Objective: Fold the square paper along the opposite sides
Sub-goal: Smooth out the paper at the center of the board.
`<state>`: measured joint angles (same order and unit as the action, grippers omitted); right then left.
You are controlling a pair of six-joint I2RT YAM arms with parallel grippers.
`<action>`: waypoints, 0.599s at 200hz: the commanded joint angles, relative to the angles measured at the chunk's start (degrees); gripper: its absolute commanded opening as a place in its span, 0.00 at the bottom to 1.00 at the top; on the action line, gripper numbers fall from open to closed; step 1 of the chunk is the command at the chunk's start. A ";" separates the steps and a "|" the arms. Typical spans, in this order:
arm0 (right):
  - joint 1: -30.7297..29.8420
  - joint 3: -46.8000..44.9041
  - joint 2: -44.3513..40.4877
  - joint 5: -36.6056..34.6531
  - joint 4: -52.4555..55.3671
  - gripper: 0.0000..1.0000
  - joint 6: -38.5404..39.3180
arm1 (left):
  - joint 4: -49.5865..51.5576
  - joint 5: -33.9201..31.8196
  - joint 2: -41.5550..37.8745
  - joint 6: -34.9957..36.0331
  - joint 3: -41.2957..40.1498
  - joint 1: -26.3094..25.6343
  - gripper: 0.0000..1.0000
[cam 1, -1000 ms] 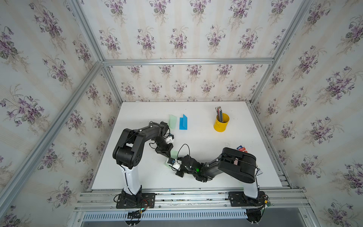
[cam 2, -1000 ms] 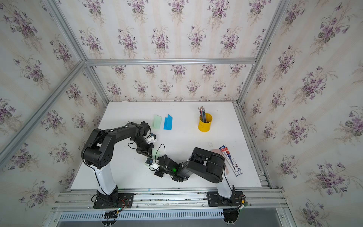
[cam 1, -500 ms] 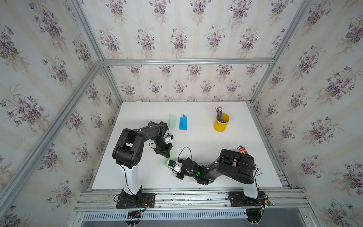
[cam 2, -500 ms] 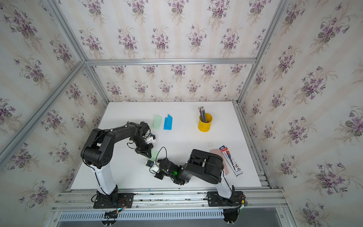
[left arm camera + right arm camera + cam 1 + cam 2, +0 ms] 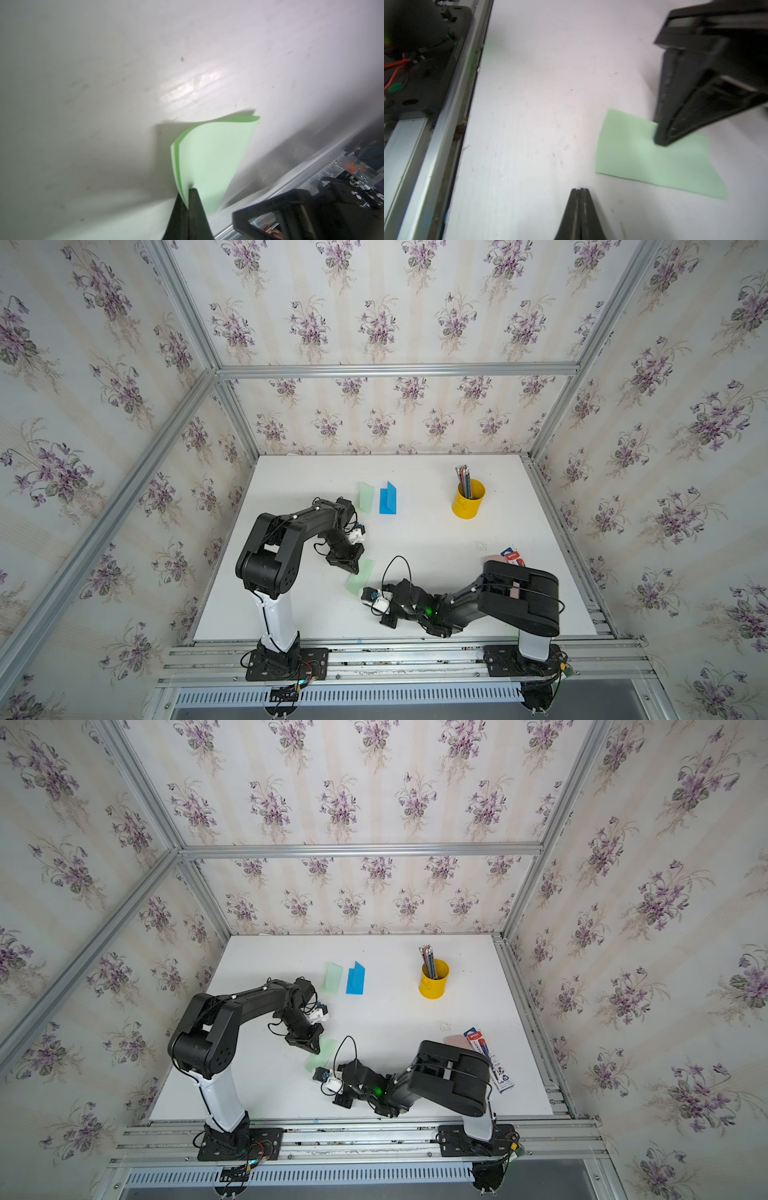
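The green paper [image 5: 360, 577] lies doubled over toward the front edge of the bench [image 5: 415, 539], a little left of its middle. The fold is made, so creasing looks to be the step in hand. The left gripper [image 5: 189, 190] has its jaws closed on the paper's open edge, pinching both layers (they bow apart farther along, seen from the left wrist). The right gripper [image 5: 580, 189] is closed on nothing, its tips just short of the paper. Next, I judge, it should press flat along the folded side while the left pins the edges aligned.
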<state>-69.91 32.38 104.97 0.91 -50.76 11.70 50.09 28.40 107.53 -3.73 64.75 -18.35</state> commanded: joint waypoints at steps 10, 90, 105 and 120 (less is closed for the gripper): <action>6.70 -0.95 -3.59 -5.25 -4.35 0.00 -2.37 | -8.27 3.16 -5.77 -10.58 -5.20 -0.52 0.00; 7.18 7.52 7.03 -10.11 -3.65 0.00 -2.72 | -19.48 -1.57 -11.28 -26.62 -13.54 -3.61 0.00; 7.18 8.65 8.88 -9.83 -3.55 0.00 -3.12 | -19.72 -2.61 -11.11 -27.54 -13.74 -4.13 0.00; 7.23 10.02 10.76 -9.64 -2.63 0.00 -3.27 | -20.17 -3.54 -11.04 -28.34 -14.12 -4.58 0.00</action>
<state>-62.63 40.71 113.51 -8.12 -54.19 9.23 31.83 27.81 96.53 -29.12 51.07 -22.33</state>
